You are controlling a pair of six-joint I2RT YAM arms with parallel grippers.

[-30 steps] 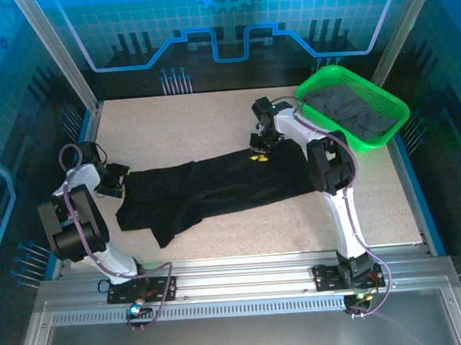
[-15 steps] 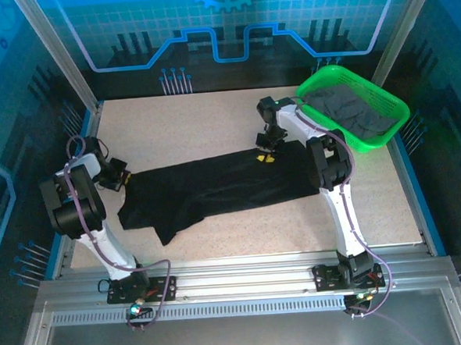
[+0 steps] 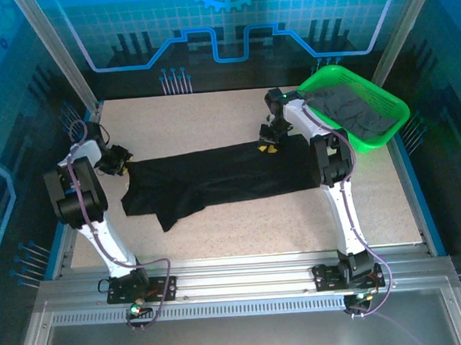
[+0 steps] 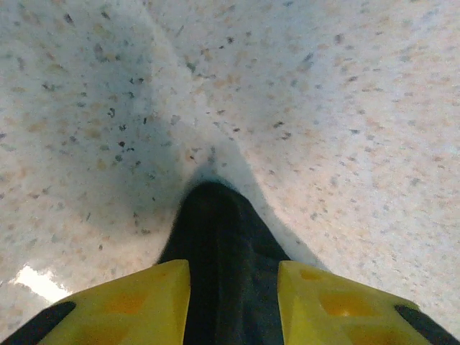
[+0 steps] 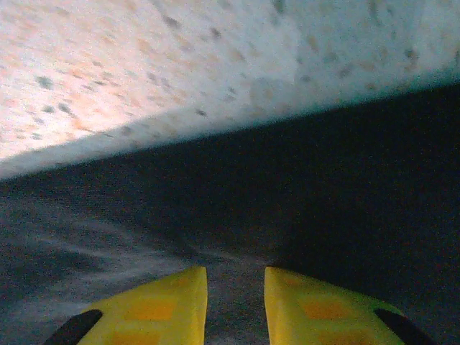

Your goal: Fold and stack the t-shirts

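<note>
Changed: the left gripper (image 3: 122, 160) and right gripper (image 3: 269, 144) have both shifted toward the far side, taking the black t-shirt (image 3: 223, 181) with them; it lies about as long and flat as before.
Near left: a loose flap (image 3: 167, 217) of the shirt, perhaps a sleeve, trails toward the near edge of the table (image 3: 242, 226).
Middle: the black t-shirt is stretched left to right across the table, unfolded.
Left jaws: opening around a bunched tip of the shirt's left end; cloth fills the gap between the yellow fingers (image 4: 144, 302).
Right jaws: part open, resting on the shirt near its far edge, with wrinkles running into the gap.
Far right: a green basket (image 3: 390, 130) holds crumpled dark grey shirts (image 3: 352, 110).
Progress: early, by my judgement. This shirt is only being spread, with no fold made and no stack begun, and the basket shirts are untouched.
</note>
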